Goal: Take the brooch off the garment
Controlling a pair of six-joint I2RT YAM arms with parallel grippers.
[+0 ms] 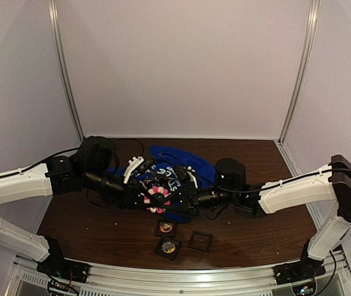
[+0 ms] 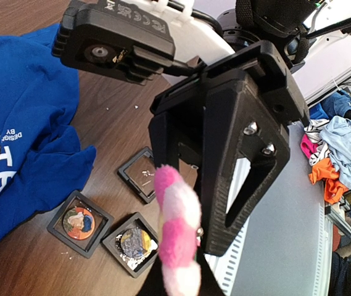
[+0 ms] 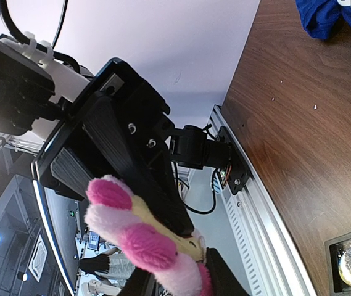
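Holds fluffy pink-white brooch (image 1: 158,198) clamped in left pincer (image 1: 144,197), by near edge of blue T-shirt (image 1: 170,154); faces right pincer (image 1: 176,198) head-on at opp. side, can't tell if apart or clamped.

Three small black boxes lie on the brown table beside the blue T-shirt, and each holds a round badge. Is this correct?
Not quite: only two boxes hold a round badge; the third box looks empty, as the left wrist view shows. All three do lie on the brown table beside the blue T-shirt.
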